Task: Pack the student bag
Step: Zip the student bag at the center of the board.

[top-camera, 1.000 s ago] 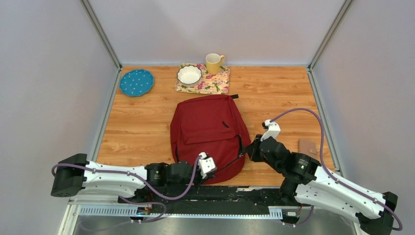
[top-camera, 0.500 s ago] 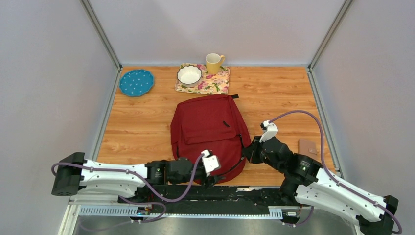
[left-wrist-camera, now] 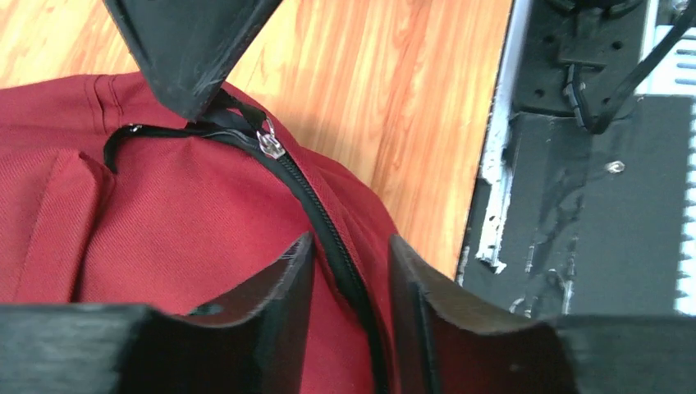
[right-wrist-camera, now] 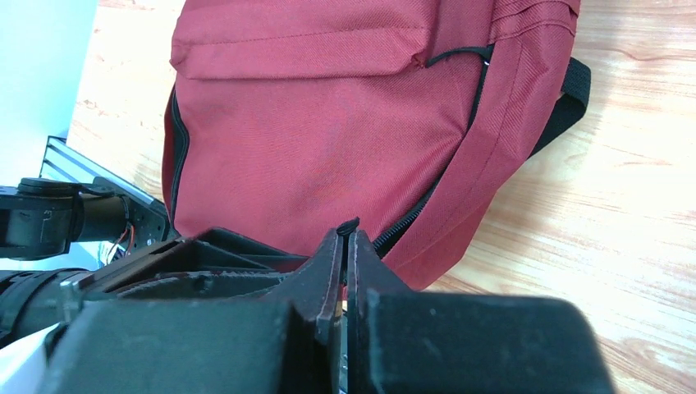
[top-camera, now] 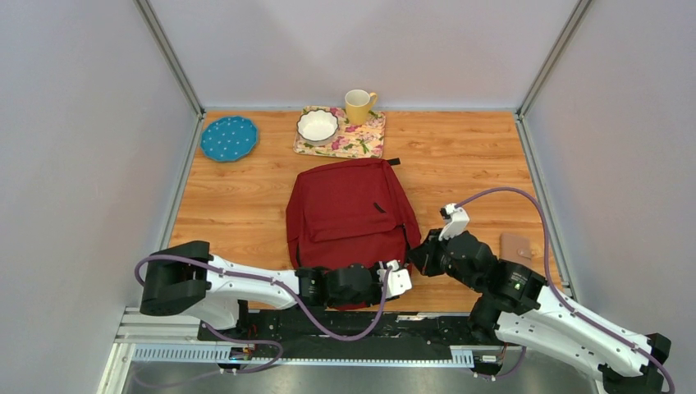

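The student bag [top-camera: 349, 217], a dark red backpack with black zippers, lies flat in the middle of the table. My left gripper [top-camera: 401, 277] is at its near right corner. It is open, and its fingers [left-wrist-camera: 283, 283] straddle the black zipper line [left-wrist-camera: 328, 230] without pinching it. A silver zipper slider [left-wrist-camera: 269, 144] sits a little farther along that zipper. My right gripper [top-camera: 420, 254] is at the bag's right edge, shut on a black zipper pull [right-wrist-camera: 348, 225] that pokes out between its tips. In the left wrist view the right gripper [left-wrist-camera: 190, 49] hangs just over the slider.
At the back stand a blue dotted plate [top-camera: 229, 138] and a floral mat [top-camera: 361, 144] with a white bowl [top-camera: 318, 125] and a yellow mug [top-camera: 358, 105]. A small brown item [top-camera: 516, 246] lies at the right edge. The metal rail [left-wrist-camera: 574, 205] runs along the near edge.
My left arm has swung right along the bag's near edge to its right corner, and its gripper went from shut to open. The right gripper stayed shut at the bag's right edge.
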Robot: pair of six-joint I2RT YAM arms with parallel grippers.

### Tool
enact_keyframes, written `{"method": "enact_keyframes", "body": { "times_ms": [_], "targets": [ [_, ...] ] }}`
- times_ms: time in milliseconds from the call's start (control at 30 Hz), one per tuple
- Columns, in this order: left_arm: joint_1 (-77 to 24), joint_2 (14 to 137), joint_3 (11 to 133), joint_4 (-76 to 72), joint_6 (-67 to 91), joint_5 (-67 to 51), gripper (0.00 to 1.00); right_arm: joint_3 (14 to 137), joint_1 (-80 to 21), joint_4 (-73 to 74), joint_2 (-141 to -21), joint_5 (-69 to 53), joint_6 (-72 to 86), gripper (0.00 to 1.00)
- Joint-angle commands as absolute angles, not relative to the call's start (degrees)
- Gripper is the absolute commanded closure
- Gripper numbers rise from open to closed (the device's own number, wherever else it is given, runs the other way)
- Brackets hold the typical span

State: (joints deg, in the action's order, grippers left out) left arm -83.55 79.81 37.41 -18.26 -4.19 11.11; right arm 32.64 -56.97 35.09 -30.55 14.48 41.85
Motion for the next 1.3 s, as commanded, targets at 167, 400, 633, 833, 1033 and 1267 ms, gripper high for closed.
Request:
{"method": "enact_keyframes", "body": {
  "times_ms": [167,400,633,833,1033,1267],
  "targets": [
    [-83.7,81.9,41.0,-16.0,1.7,9.2,1.00,32.3,-55.9,31.6,-32.2,22.8,41.7,1.00],
    [-85.8,77.1,30.6,-17.7,7.0,6.8,1.00,36.5,-49.3,28.8,-41.0,22.2,37.1,1.00],
    [-89.6,75.1,28.4,-15.9,6.1,11.2,1.00,36.4,-43.3,24.1,-44.1,18.5,36.7,1.00],
    [-91.8,74.4,27.8,-14.2,6.1,11.7,1.00,36.3,-40.2,20.4,-46.1,16.3,36.2,1.00],
    [-92.5,72.7,25.6,-14.6,8.0,12.9,1.00,38.1,-36.5,16.6,-51.1,15.4,35.7,1.00],
    [-92.6,72.1,25.3,-15.6,8.2,13.1,1.00,39.4,-33.7,11.6,-59.1,14.9,38.3,1.00]
  ]
}}
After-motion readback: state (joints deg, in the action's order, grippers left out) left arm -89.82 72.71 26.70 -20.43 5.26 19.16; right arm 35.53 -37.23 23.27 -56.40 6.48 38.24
